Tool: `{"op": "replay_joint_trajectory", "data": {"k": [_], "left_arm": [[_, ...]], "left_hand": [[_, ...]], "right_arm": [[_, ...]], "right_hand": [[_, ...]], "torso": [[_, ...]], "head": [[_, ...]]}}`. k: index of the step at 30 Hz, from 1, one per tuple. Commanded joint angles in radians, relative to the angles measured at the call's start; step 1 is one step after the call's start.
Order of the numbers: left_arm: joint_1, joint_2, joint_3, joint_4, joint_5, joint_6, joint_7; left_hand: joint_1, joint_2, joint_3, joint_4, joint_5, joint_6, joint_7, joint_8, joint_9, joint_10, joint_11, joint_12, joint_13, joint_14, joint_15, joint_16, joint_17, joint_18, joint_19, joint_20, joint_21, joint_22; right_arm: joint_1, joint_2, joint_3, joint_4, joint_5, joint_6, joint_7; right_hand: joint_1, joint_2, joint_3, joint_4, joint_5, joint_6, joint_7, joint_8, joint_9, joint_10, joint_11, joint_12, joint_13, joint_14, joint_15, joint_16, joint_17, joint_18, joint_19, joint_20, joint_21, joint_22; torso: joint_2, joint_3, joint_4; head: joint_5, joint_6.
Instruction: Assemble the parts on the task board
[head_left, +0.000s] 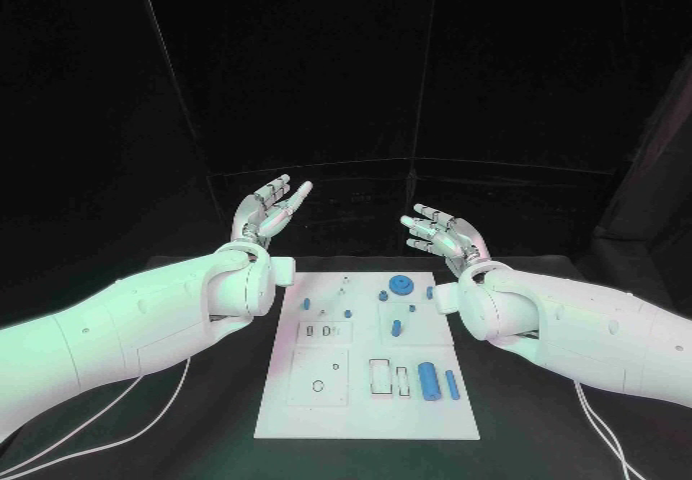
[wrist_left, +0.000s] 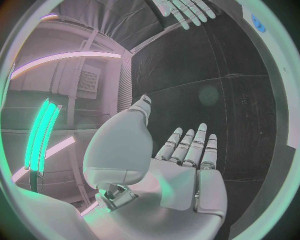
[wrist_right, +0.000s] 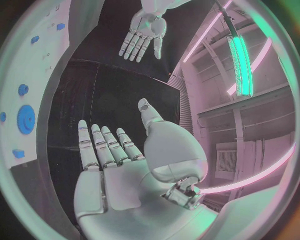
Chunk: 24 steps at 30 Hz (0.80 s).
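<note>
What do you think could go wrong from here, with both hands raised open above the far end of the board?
1. The left hand and right hand hang open beyond the far edge of the task board, holding nothing; coming down, they might knock loose parts.
2. The small blue pieces near the large blue disc lie close together, so fingers reaching for one could nudge its neighbours.
3. The blue cylinder lies on its side and may roll if touched.

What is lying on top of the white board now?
Small blue parts lie on the white board: a round disc near its far edge, two cylinders nearer. Both forearms are near the board's far corners.
</note>
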Motion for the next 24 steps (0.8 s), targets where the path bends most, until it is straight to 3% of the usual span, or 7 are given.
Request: {"op": "replay_joint_trajectory", "data": {"k": [1, 7, 9, 10, 11, 15, 24], "left_arm": [[0.008, 0.009, -0.001, -0.020, 0.017, 0.096, 0.067], [0.009, 0.010, -0.001, -0.022, 0.017, 0.098, 0.068], [0.009, 0.010, -0.001, -0.022, 0.017, 0.098, 0.068], [0.009, -0.038, -0.001, -0.013, -0.008, 0.134, 0.054], [0.009, -0.045, -0.001, -0.007, -0.012, 0.132, 0.050], [0.010, -0.080, -0.001, 0.027, -0.026, 0.128, 0.038], [0.010, -0.140, -0.001, 0.116, -0.049, 0.168, 0.032]], "left_hand": [[0.045, -0.003, 0.004, 0.017, 0.006, 0.021, 0.067, 0.008, 0.003, 0.017, 0.010, 0.005, 0.003, 0.024, 0.007, 0.008, 0.003, 0.024, 0.007, 0.013, 0.008, 0.003], [0.057, 0.011, 0.011, 0.015, 0.006, 0.073, 0.107, 0.018, 0.009, 0.094, 0.055, 0.018, 0.011, 0.102, 0.009, 0.024, 0.013, 0.033, 0.041, 0.016, 0.019, 0.010], [0.063, 0.018, 0.014, 0.010, 0.005, 0.104, 0.113, 0.024, 0.012, 0.138, 0.062, 0.024, 0.013, 0.176, 0.014, 0.040, 0.022, 0.029, 0.071, 0.016, 0.029, 0.016], [0.067, 0.021, 0.014, 0.007, 0.005, 0.126, 0.118, 0.027, 0.014, 0.167, 0.067, 0.028, 0.015, 0.219, 0.017, 0.051, 0.027, 0.026, 0.090, 0.018, 0.035, 0.019], [0.071, 0.025, 0.014, 0.003, 0.007, 0.159, 0.121, 0.034, 0.017, 0.211, 0.074, 0.036, 0.019, 0.267, 0.015, 0.066, 0.034, 0.027, 0.133, 0.017, 0.050, 0.027], [0.077, 0.050, 0.007, -0.019, 0.004, 0.350, 0.121, 0.074, 0.035, 0.500, 0.054, 0.088, 0.038, 0.411, -0.020, 0.120, 0.049, 0.063, 0.482, 0.012, 0.174, 0.088], [0.094, 0.080, -0.009, -0.071, 0.006, 0.525, 0.090, 0.101, 0.039, 0.635, 0.016, 0.109, 0.033, 0.586, -0.072, 0.166, 0.063, 0.082, 0.633, -0.015, 0.232, 0.098]], "right_arm": [[0.014, 0.015, -0.006, -0.035, -0.105, 0.198, -0.058], [0.028, 0.033, -0.015, -0.074, -0.136, 0.262, -0.077], [0.029, 0.035, -0.016, -0.078, -0.139, 0.269, -0.079], [0.034, 0.007, -0.014, -0.123, -0.406, 0.169, -0.050], [0.037, 0.005, -0.014, -0.124, -0.429, 0.161, -0.051], [0.058, -0.004, -0.014, -0.121, -0.538, 0.135, -0.061], [0.104, -0.018, -0.013, -0.121, -0.772, 0.133, -0.124]], "right_hand": [[0.134, 0.008, 0.014, -0.074, -0.005, 0.165, 0.127, 0.024, 0.013, 0.242, 0.016, 0.028, 0.015, 0.286, -0.004, 0.058, 0.020, 0.031, 0.158, 0.008, 0.037, 0.020], [0.216, -0.002, 0.031, -0.092, -0.008, 0.500, 0.087, 0.075, 0.035, 0.491, -0.033, 0.080, 0.022, 0.472, -0.060, 0.114, 0.022, 0.076, 0.282, -0.002, 0.100, 0.041], [0.229, -0.007, 0.039, -0.093, -0.009, 0.530, 0.080, 0.071, 0.030, 0.521, -0.043, 0.078, 0.019, 0.511, -0.071, 0.116, 0.020, 0.077, 0.311, -0.013, 0.116, 0.045], [0.234, -0.010, 0.043, -0.093, -0.009, 0.542, 0.077, 0.069, 0.029, 0.534, -0.047, 0.075, 0.019, 0.532, -0.078, 0.117, 0.020, 0.077, 0.327, -0.019, 0.124, 0.048], [0.237, -0.012, 0.047, -0.094, -0.010, 0.551, 0.075, 0.067, 0.028, 0.543, -0.050, 0.073, 0.019, 0.548, -0.082, 0.118, 0.020, 0.077, 0.337, -0.024, 0.130, 0.049], [0.245, -0.023, 0.064, -0.095, -0.007, 0.583, 0.069, 0.055, 0.027, 0.582, -0.062, 0.060, 0.019, 0.607, -0.100, 0.113, 0.020, 0.076, 0.375, -0.043, 0.154, 0.055], [0.249, -0.051, 0.108, -0.095, 0.018, 0.636, 0.057, 0.039, 0.027, 0.653, -0.081, 0.036, 0.020, 0.729, -0.136, 0.106, 0.031, 0.075, 0.444, -0.084, 0.214, 0.079]], "torso": [[0.000, -0.0002, 0.0003], [0.000, -0.0002, 0.0003], [0.000, -0.0002, 0.0003], [0.018, -0.0025, -0.0046], [0.021, -0.0027, -0.0059], [0.041, -0.0015, -0.0120], [0.085, -0.0008, -0.0027]], "head": [[0.000, 0.000], [0.000, 0.000], [0.000, 0.000], [-0.009, -0.010], [-0.009, -0.009], [-0.006, 0.000], [-0.012, 0.011]]}}
